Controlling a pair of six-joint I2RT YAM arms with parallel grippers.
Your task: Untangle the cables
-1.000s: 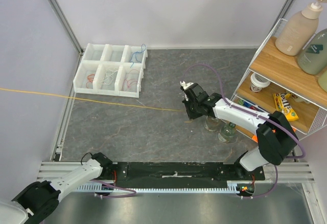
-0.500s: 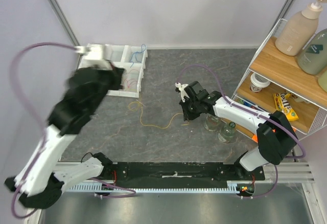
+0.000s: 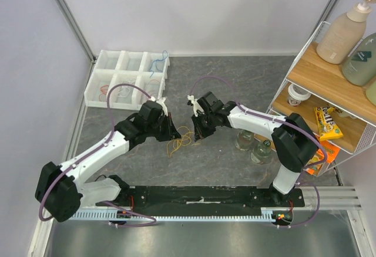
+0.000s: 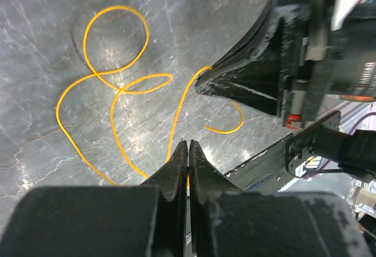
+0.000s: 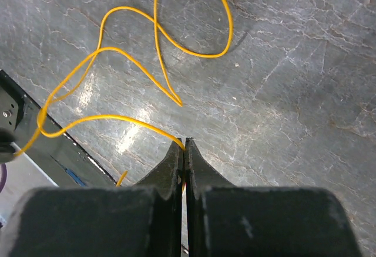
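Observation:
A long thin orange-yellow cable (image 3: 179,141) lies in slack loops on the grey table between my two grippers. My left gripper (image 3: 171,131) is shut on one stretch of it; in the left wrist view the cable (image 4: 179,113) runs straight into the closed tips (image 4: 188,145). My right gripper (image 3: 197,130) is shut on another stretch, and in the right wrist view the strand (image 5: 106,117) enters its closed tips (image 5: 184,142). The right gripper's black fingers (image 4: 252,81) show close ahead in the left wrist view. More thin cables, blue (image 3: 157,63) and red (image 3: 150,95), lie in a tray.
A white compartment tray (image 3: 96,84) sits at the back left. Two glass jars (image 3: 252,145) stand beside the right arm. A wire shelf (image 3: 329,101) with bottles and snacks stands at the right edge. The black base rail (image 3: 200,197) runs along the near edge.
The left arm swung in from the far left to the table's middle. The cable, stretched taut a second ago, now lies slack in loops. The right gripper moved a little left.

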